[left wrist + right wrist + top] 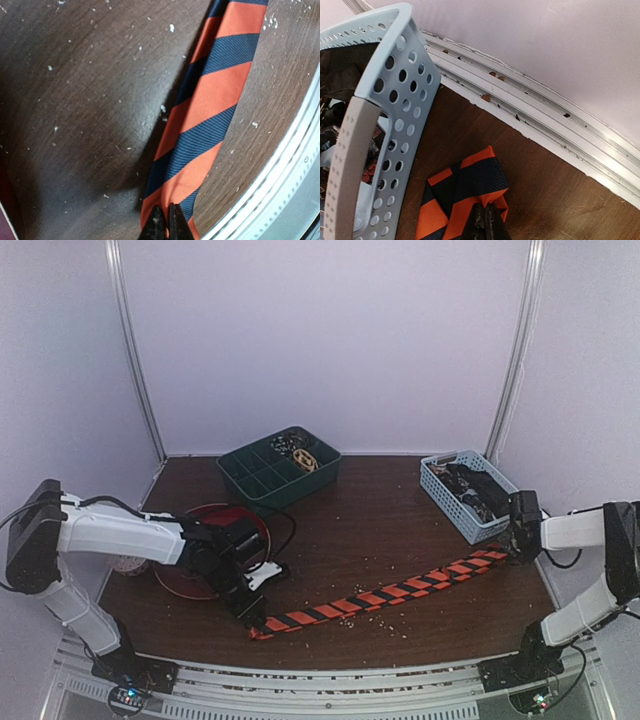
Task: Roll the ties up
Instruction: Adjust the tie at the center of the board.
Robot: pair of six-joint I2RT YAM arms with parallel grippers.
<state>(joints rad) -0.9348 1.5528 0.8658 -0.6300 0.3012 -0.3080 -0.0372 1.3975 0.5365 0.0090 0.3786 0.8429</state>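
An orange-red and black striped tie (pixel 385 595) lies stretched across the brown table (pixel 370 510) from lower left to right. My left gripper (pixel 252 612) is shut on its narrow left end; in the left wrist view the tie (pixel 210 100) runs up from the pinched fingertips (pixel 165 220). My right gripper (pixel 520 540) is shut on the folded wide end (pixel 470 192) beside the light blue basket (pixel 395 100); its fingertips (pixel 487 220) pinch the fabric. More dark patterned ties (pixel 478 490) lie inside that basket (pixel 440 495).
A green divided tray (pixel 250 475) with small coiled items (pixel 298 450) stands at the back centre. A red round plate (pixel 180 575) lies under the left arm. A speckled ball (pixel 128 565) sits at far left. White crumbs dot the table. The white rail (pixel 560 125) edges the table.
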